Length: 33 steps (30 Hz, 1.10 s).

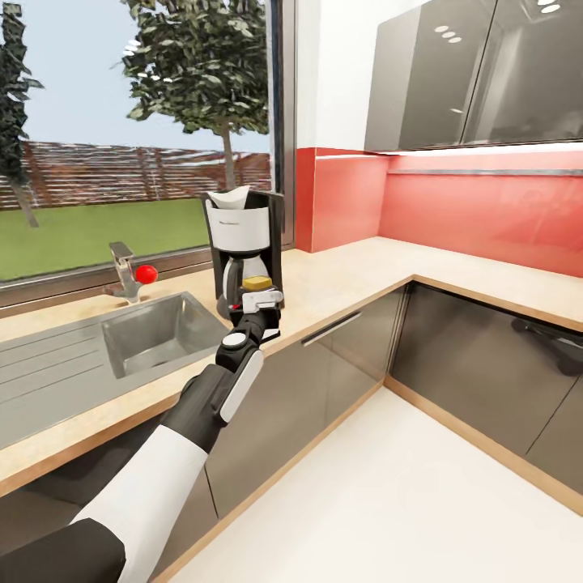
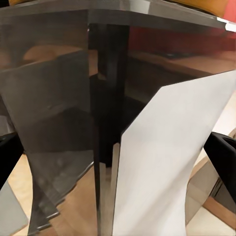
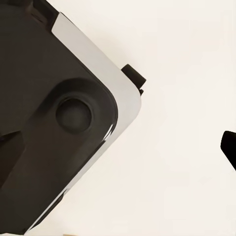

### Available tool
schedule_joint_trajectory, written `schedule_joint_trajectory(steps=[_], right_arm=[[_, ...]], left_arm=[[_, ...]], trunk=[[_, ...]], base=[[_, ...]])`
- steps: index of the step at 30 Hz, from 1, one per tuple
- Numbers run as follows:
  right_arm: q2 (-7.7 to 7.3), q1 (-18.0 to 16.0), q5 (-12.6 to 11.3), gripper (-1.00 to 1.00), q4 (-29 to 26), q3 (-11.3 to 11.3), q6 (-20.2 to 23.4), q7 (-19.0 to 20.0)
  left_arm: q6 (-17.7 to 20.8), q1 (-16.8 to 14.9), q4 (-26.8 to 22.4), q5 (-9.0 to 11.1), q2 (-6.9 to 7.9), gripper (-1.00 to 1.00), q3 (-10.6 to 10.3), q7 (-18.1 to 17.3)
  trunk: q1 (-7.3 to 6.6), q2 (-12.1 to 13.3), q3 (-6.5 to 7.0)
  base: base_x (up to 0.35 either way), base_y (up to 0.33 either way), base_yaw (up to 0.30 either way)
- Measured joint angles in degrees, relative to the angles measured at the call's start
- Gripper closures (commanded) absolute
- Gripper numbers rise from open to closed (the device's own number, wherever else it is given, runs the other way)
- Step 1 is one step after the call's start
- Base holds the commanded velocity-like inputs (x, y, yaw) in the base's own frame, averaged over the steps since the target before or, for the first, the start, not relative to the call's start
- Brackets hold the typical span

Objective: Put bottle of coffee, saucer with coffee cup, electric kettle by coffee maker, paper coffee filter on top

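The coffee maker [image 1: 243, 243] stands on the countertop [image 1: 340, 275] by the window, with a white paper coffee filter [image 1: 229, 197] on top. My left gripper [image 1: 261, 301] reaches in front of its carafe, shut on the bottle of coffee [image 1: 257, 283], whose yellow cap shows above the gripper. Close up in the left wrist view, the bottle of coffee [image 2: 98, 123] is dark glass with a white label between the fingers [image 2: 223, 157]. My right gripper [image 3: 120, 152] hangs open over white floor. Whether the bottle rests on the counter is hidden.
A steel sink [image 1: 162, 332] with a faucet [image 1: 123, 271] and red knob lies left of the machine. The counter turns a corner to the right under grey wall cabinets [image 1: 478, 73]. My dark base [image 3: 49, 123] is under the right gripper.
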Motion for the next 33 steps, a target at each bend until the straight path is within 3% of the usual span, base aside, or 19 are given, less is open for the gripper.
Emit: schedule_joint_trajectory(steps=[16, 24, 33], right_arm=[[0.00, -0.01, 0.04, -1.00, 0.00, -0.01, -0.01, -0.07], [0.00, -0.01, 0.01, -1.00, 0.00, -0.03, -0.03, -0.08], [0.00, -0.01, 0.05, -1.00, 0.02, 0.01, -0.01, -0.07]], left_arm=[[0.08, 0.01, 0.05, -0.08, 0.00, 1.00, 0.09, 0.01], [0.05, 0.01, 0.09, -0.12, 0.00, 1.00, 0.09, 0.02], [0.08, 0.01, 0.08, -0.05, 0.00, 1.00, 0.03, 0.01]], trunk=[[0.00, 0.00, 0.00], [-0.01, 0.00, 0.00], [0.00, 0.00, 0.00]], base=[[0.039, -0.036, 0.164], [0.069, -0.210, 0.032], [0.020, -0.060, 0.221]])
